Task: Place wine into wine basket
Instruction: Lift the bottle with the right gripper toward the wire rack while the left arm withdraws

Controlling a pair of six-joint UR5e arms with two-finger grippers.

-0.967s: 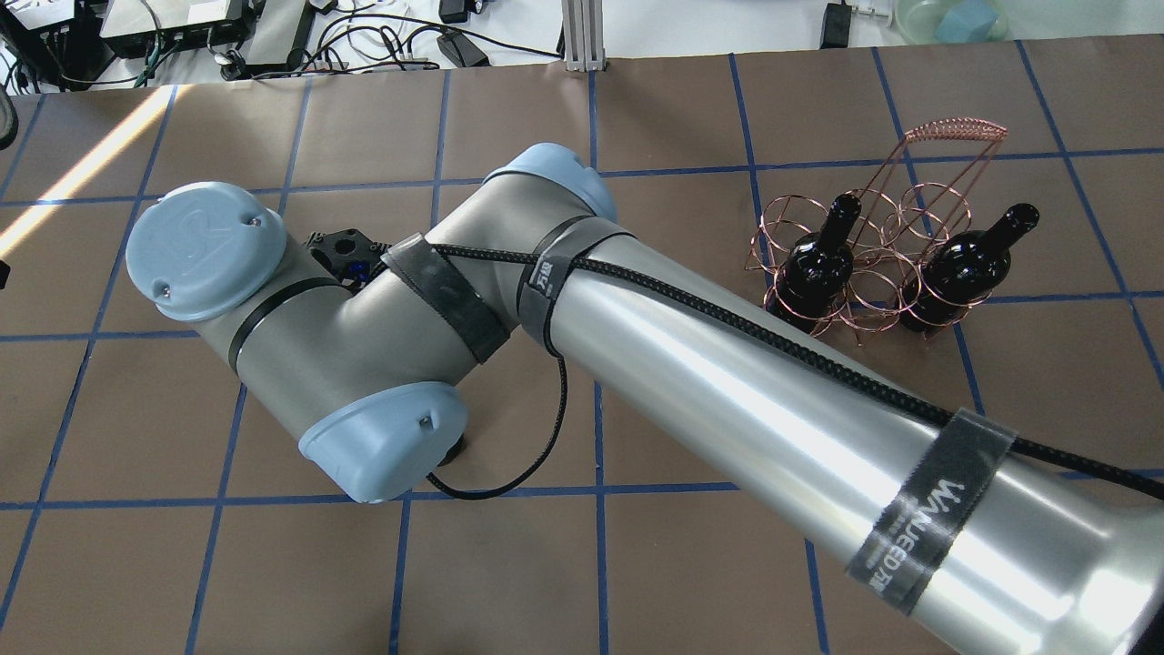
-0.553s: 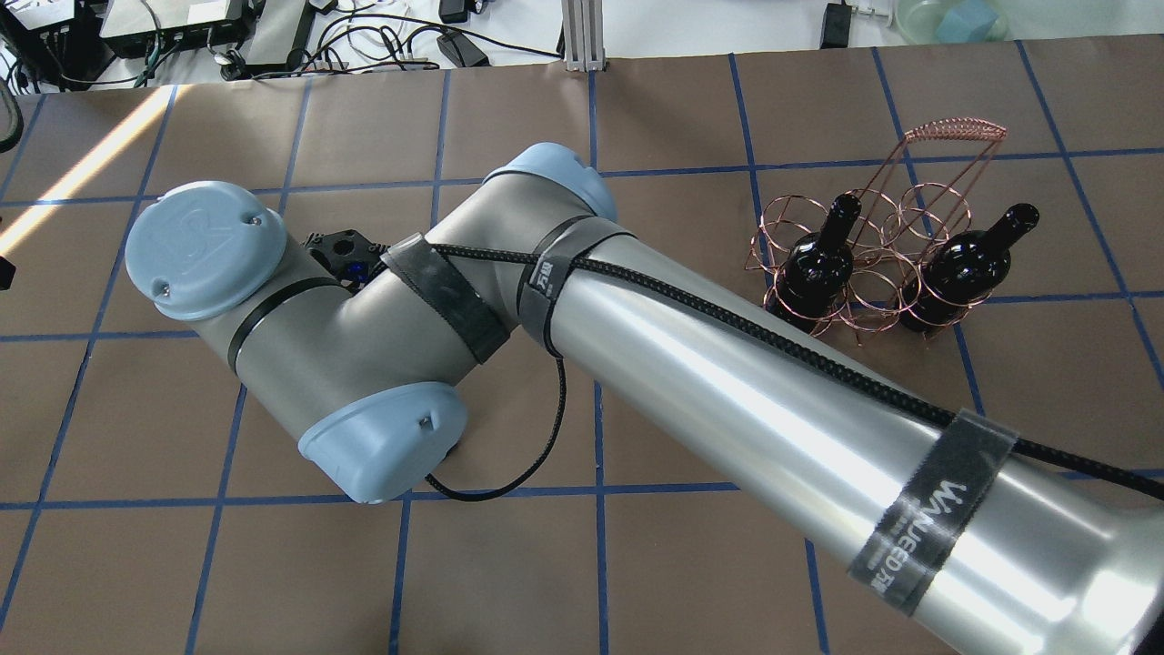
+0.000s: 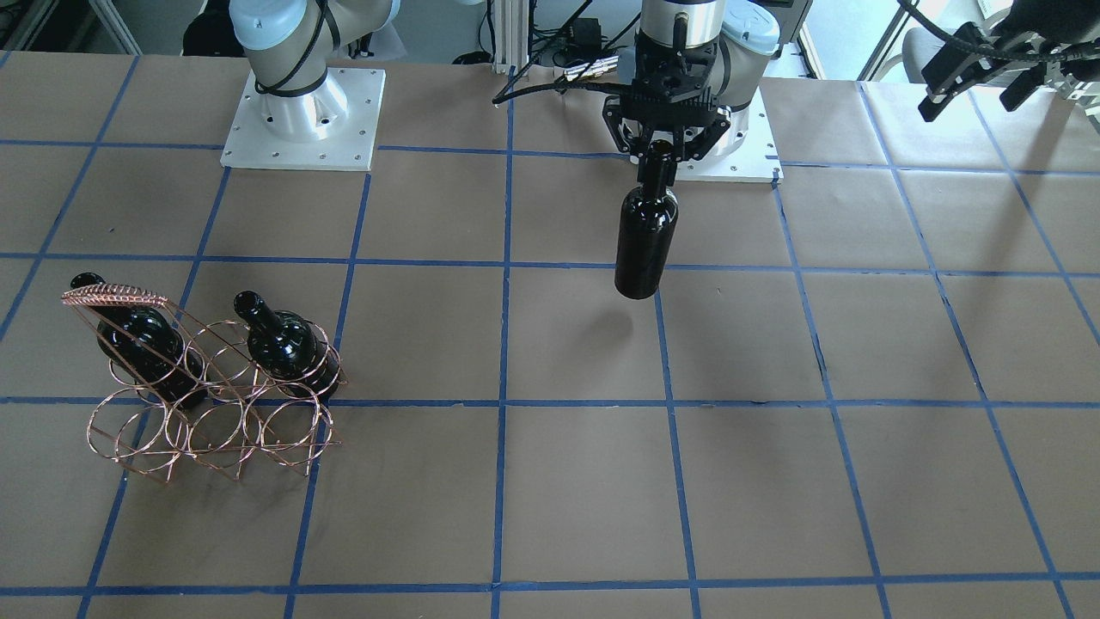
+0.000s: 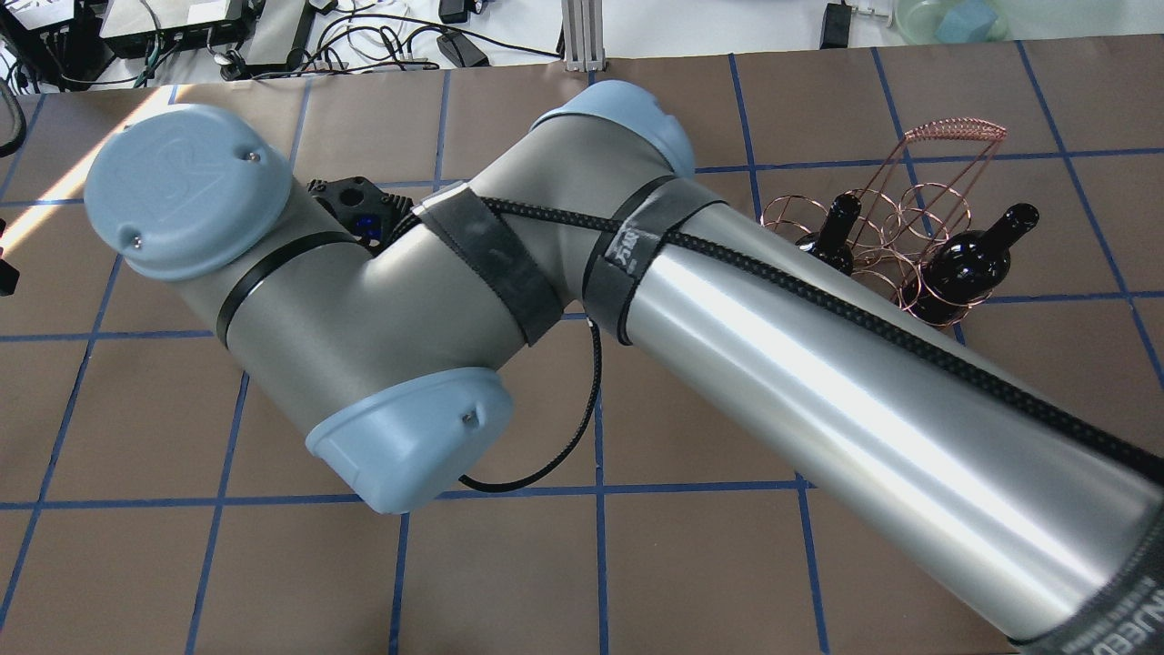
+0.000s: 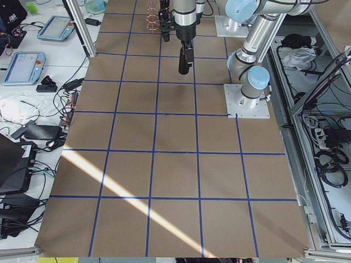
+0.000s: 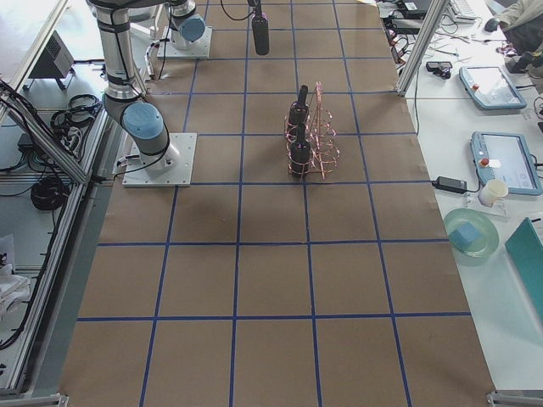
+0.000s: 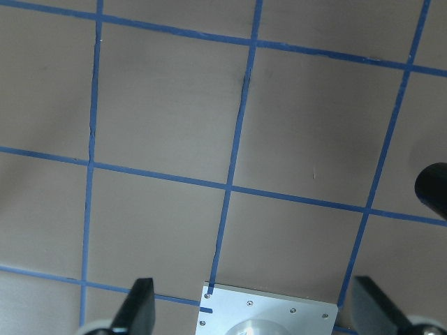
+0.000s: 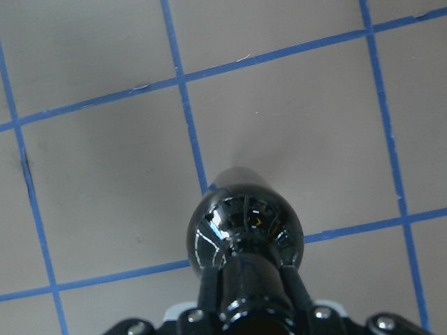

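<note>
My right gripper is shut on the neck of a glossy black wine bottle. It holds the bottle upright above the table, in front of the left arm's base. The right wrist view looks down the bottle from the gripper. In the overhead view the right arm hides both. The copper wire wine basket stands far to the robot's right. It holds two more black bottles in the two end rings of the row nearer the robot. My left gripper is open and empty, raised at the table's left end.
The two white base plates are bolted at the robot's edge of the table. The brown table has a blue tape grid. Cables and devices lie past its far edge. The basket's other rings hold nothing.
My right arm has risen toward the overhead camera and looms larger. It now covers part of the basket and the nearer bottle in it. The basket and its bottles have not moved.
</note>
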